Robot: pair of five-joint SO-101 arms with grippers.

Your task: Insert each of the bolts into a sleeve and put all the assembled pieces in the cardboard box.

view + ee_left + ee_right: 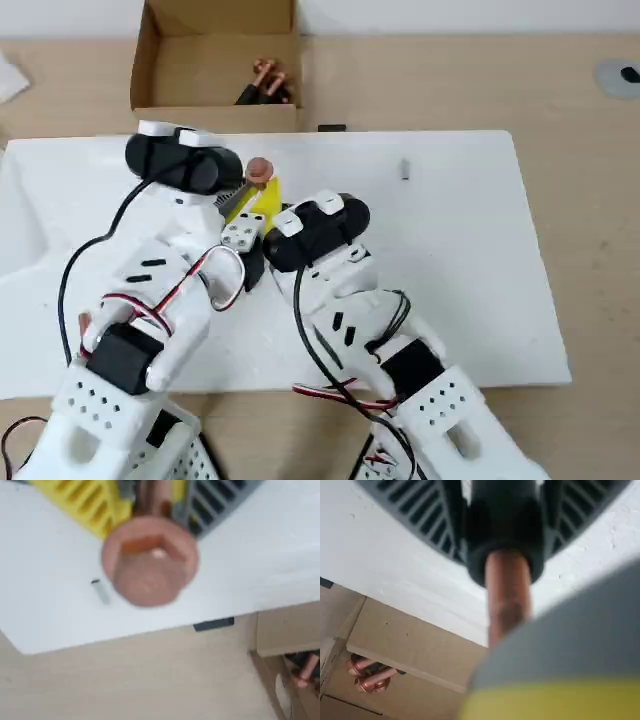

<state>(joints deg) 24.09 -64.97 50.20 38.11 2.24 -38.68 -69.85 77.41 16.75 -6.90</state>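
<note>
A copper bolt (259,169) hangs over the white board (450,260), a little in front of the cardboard box (150,60). My left gripper (150,500) is shut on its shaft, a yellow finger (85,500) on one side and a grey finger (215,502) on the other, with the bolt head (150,560) facing the wrist camera. My right gripper (505,505) is shut on a black sleeve (505,530). The bolt's copper shaft (506,597) sticks out of the sleeve's end. The two grippers meet end to end in the high view.
Assembled copper-and-black pieces (268,82) lie inside the cardboard box (410,645), also seen as copper heads (367,675). A small grey part (405,169) lies on the board to the right. A small black strip (331,128) sits at the board's far edge.
</note>
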